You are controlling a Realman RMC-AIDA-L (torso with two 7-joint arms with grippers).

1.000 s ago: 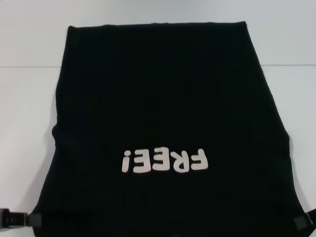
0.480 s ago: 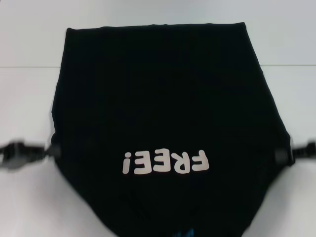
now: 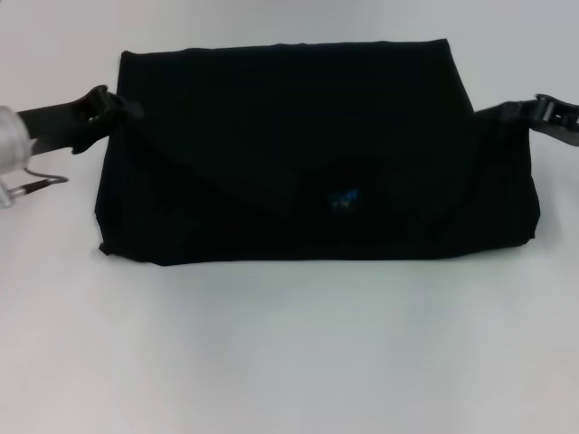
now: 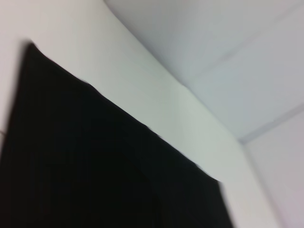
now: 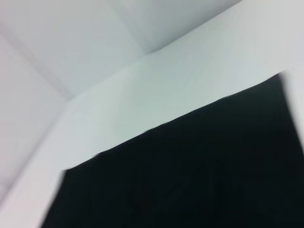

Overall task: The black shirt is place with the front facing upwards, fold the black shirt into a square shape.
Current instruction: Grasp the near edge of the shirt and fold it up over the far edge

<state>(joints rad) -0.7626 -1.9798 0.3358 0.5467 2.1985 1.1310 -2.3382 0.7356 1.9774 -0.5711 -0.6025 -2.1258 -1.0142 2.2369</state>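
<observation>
The black shirt [image 3: 308,154] lies on the white table [image 3: 289,344], doubled over into a wide rectangle. Its letters are hidden and a small blue neck label [image 3: 344,199] shows on top. My left gripper [image 3: 113,107] is at the shirt's far left corner, shut on the cloth. At the far right corner my right gripper [image 3: 529,113] also pinches the cloth, which rises toward it. In both wrist views the black shirt [image 4: 95,166] [image 5: 190,175] fills only part of the frame against a white background, with no fingers shown.
The left arm's silver cuff [image 3: 9,136] and a thin cable [image 3: 41,181] hang over the table at the left edge. Bare white table stretches in front of the shirt's near fold. A seam crosses the surface behind the shirt in the wrist views.
Both grippers carried the shirt's near corners from the front edge up and over to the far side. The near half folded onto the far half, covering the letters and exposing the blue label.
</observation>
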